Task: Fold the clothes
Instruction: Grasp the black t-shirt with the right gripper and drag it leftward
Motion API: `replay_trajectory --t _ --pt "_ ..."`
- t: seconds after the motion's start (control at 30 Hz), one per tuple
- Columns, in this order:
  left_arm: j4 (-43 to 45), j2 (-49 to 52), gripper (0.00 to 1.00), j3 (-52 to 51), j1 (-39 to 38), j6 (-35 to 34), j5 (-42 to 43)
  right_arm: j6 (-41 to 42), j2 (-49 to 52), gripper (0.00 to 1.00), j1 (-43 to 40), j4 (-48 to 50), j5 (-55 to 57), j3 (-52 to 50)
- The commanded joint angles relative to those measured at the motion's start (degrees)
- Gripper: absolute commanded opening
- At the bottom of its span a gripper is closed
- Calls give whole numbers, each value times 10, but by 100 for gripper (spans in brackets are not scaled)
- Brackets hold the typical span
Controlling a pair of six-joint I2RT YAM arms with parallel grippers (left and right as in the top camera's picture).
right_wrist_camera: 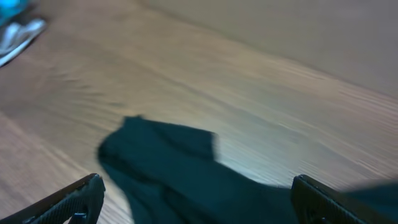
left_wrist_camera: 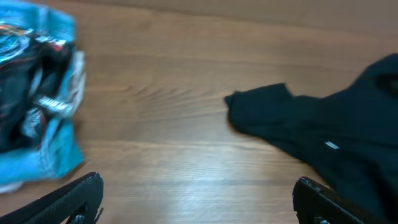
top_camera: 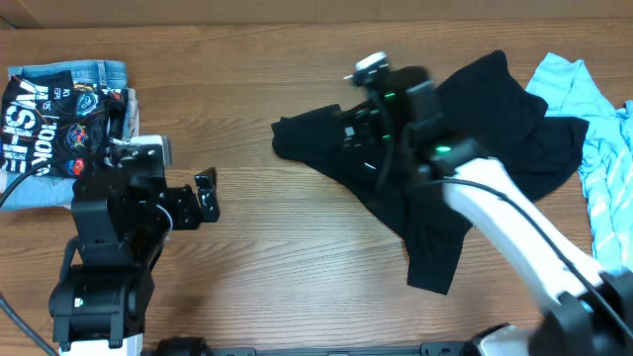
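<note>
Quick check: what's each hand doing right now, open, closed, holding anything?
Left hand: open, empty, over bare table.
Right hand: open, holding nothing, above the black T-shirt.

text: white lettering, unreadable (partial) | on: printed black garment (top_camera: 54, 124)

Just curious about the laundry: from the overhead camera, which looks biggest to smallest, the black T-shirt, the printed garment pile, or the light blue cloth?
1. Black T-shirt, clearly largest.
2. Printed garment pile.
3. Light blue cloth, though the frame edge cuts it off, so its rank is unsure.
</note>
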Motion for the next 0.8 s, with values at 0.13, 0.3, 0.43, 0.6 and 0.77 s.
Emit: replay_trajectory --t 0.13,0.3,0.43,0.6,0.77 --pt "18 94 100 16 -7 -63 121 22 -116 100 -111 -95 2 19" --pt "30 203 100 16 -23 -107 198 21 -143 100 -170 -167 1 19" --pt "69 300 100 16 -41 -168 218 22 -143 100 -196 -197 1 19" --pt "146 413 96 16 -72 -237 224 21 -143 100 -204 -203 1 19" --pt "242 507 90 16 -90 -297 224 22 -143 100 -204 -207 1 19"
